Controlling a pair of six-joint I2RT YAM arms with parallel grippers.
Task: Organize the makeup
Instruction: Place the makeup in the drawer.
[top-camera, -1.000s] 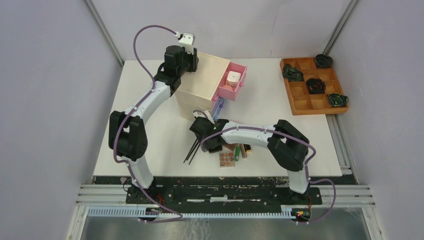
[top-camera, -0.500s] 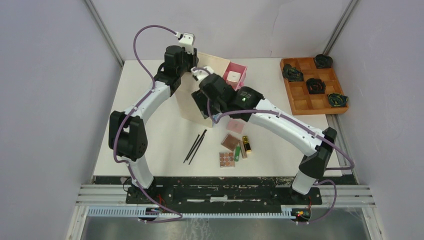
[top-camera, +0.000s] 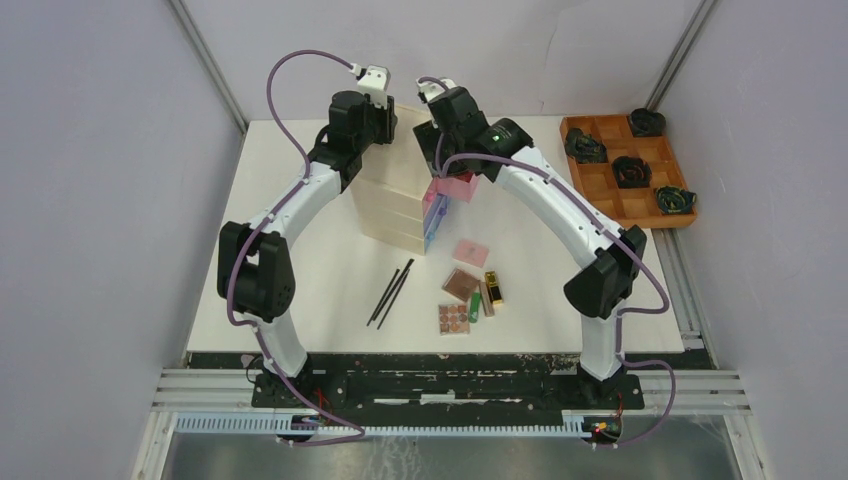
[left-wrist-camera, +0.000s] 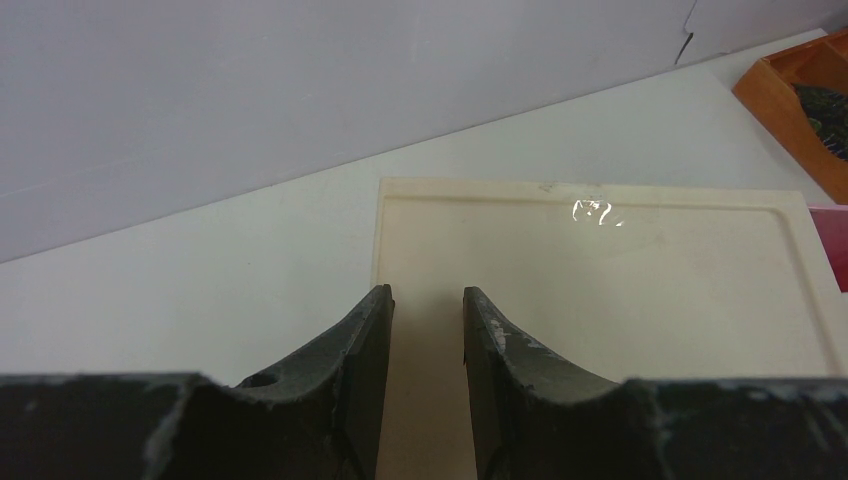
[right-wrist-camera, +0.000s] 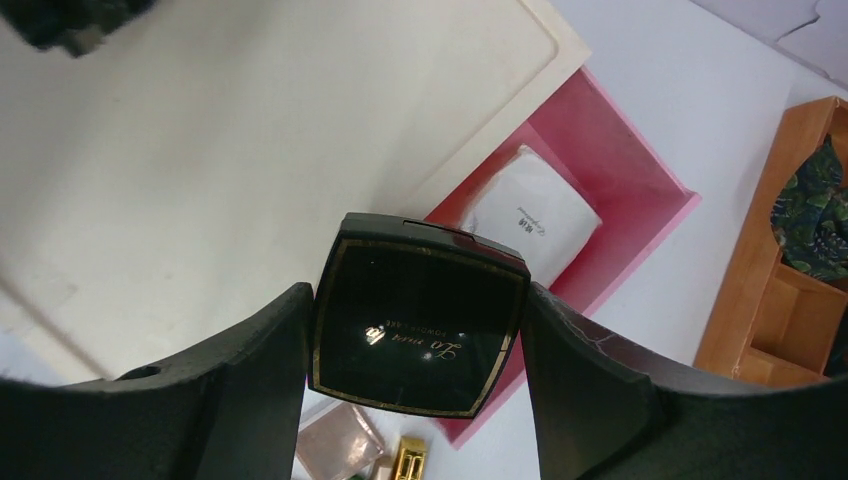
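My right gripper (right-wrist-camera: 415, 295) is shut on the black compact (right-wrist-camera: 420, 335) and holds it in the air above the open pink drawer (right-wrist-camera: 625, 160). The white square jar (right-wrist-camera: 535, 215) lies in that drawer. In the top view the right gripper (top-camera: 438, 145) hangs over the drawer (top-camera: 458, 187) and hides the compact. My left gripper (left-wrist-camera: 427, 292) rests over the pale chest's top (left-wrist-camera: 620, 270), its jaws narrowly apart and empty. On the table lie two black sticks (top-camera: 392, 292), a pink flat piece (top-camera: 470, 252), two brown palettes (top-camera: 461, 284), a gold tube (top-camera: 493, 288) and a green tube (top-camera: 474, 303).
The pale wooden chest (top-camera: 390, 205) stands at the back middle, with a blue drawer edge below the pink one. An orange-brown grid tray (top-camera: 600, 195) with dark coiled objects sits at the back right. The left gripper (top-camera: 383, 122) is close beside the right one.
My right arm has risen from the table near the palettes, carrying the black compact up and back, to above the pink drawer. The left arm has not moved.
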